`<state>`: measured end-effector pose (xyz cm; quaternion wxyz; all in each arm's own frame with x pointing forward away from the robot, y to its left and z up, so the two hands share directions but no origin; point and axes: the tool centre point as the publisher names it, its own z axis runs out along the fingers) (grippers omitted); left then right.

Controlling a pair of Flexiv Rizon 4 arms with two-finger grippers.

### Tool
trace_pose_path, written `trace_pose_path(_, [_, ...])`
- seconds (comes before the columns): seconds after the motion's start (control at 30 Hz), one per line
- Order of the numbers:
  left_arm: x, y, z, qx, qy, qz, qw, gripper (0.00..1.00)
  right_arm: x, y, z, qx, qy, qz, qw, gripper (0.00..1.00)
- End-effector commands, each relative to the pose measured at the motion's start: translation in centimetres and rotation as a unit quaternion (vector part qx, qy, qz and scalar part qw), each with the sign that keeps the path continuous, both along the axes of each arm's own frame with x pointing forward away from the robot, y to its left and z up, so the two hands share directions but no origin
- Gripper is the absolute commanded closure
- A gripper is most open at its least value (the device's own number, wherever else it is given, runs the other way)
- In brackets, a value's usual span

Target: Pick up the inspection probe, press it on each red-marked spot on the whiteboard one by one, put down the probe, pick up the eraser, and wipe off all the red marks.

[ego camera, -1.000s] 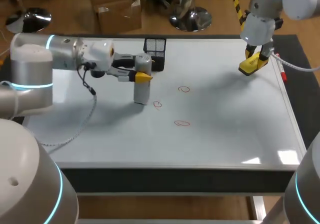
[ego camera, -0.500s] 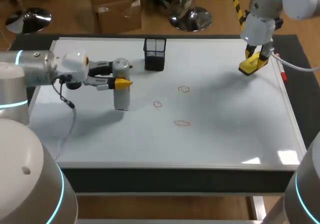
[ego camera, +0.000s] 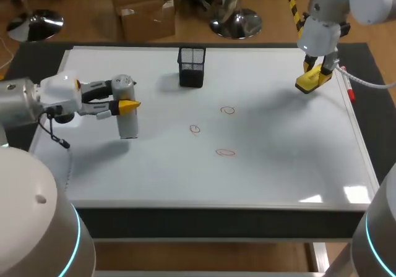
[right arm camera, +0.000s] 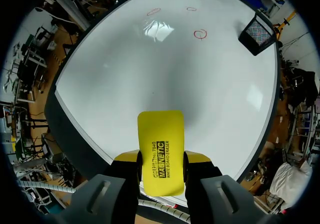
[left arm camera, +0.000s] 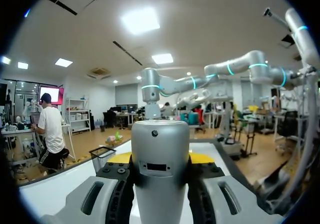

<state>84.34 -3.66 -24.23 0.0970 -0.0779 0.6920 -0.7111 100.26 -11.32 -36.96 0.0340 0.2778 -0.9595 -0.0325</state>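
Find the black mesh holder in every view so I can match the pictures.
Head view: the black mesh holder stands near the far edge of the whiteboard, about mid-width.
Left wrist view: ahead of the left gripper, beside the inspection probe that it grips; the holder shows only in part.
Right wrist view: far ahead of the right gripper and its eraser, the holder stands by the board's edge.
Shared landmark: the whiteboard.

I'm seeing the whiteboard (ego camera: 278,166) glowing bright but uneven under overhead light. Glare patches are shining near its front right corner, another ahead of the eraser (right arm camera: 160,139). Soft shadows are spreading beside the probe (ego camera: 128,125) and under my left arm (ego camera: 25,101).
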Motion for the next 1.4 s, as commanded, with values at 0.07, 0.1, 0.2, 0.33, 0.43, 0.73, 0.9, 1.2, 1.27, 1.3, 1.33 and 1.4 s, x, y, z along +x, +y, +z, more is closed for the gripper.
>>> trace_pose_path(0.07, [-0.5,1.0,0.6,-0.002,-0.007,0.064,0.998,1.00,0.0,0.0,0.1,-0.002,0.001,0.001,1.000,1.00])
trace_pose_path(0.1, [-0.4,1.1,0.7,-0.003,-0.008,0.068,0.998,1.00,0.0,0.0,0.1,-0.002,0.001,0.001,1.000,1.00])
trace_pose_path(0.2, [-0.1,1.7,0.9,-0.005,-0.012,0.077,0.997,1.00,0.0,0.0,0.1,-0.002,0.001,0.001,1.000,1.00])
trace_pose_path(0.33, [0.3,2.5,1.0,-0.007,-0.016,0.082,0.996,1.00,0.0,0.0,0.1,-0.002,0.001,0.001,1.000,1.00])
trace_pose_path(0.43, [0.4,2.7,1.1,-0.006,-0.019,0.084,0.996,1.00,0.0,0.0,0.1,-0.002,0.001,0.001,1.000,1.00])
trace_pose_path(0.73, [0.7,3.0,1.2,-0.004,-0.022,0.081,0.996,1.00,0.0,0.0,0.1,-0.002,0.001,0.001,1.000,1.00])
trace_pose_path(0.9, [0.7,3.0,1.2,-0.004,-0.022,0.081,0.996,1.00,0.0,0.0,0.1,-0.002,0.001,0.001,1.000,1.00])
trace_pose_path(1.2, [0.7,3.0,1.2,-0.004,-0.022,0.081,0.996,1.00,0.0,0.0,0.1,-0.002,0.001,0.001,1.000,1.00])
trace_pose_path(1.27, [0.7,3.0,1.2,-0.004,-0.022,0.081,0.996,1.00,-0.2,0.6,0.1,-0.011,0.003,0.009,1.000,1.00])
trace_pose_path(1.3, [0.7,3.0,1.2,-0.004,-0.022,0.081,0.996,1.00,-0.3,0.9,-0.1,-0.022,0.007,0.019,1.000,1.00])
trace_pose_path(1.33, [0.7,3.0,1.2,-0.004,-0.022,0.081,0.996,1.00,-0.6,1.7,-0.1,-0.032,0.009,0.028,0.999,1.00])
trace_pose_path(1.4, [0.7,3.0,1.2,-0.004,-0.022,0.081,0.996,1.00,-1.1,3.0,0.1,-0.047,0.009,0.047,0.998,1.00])
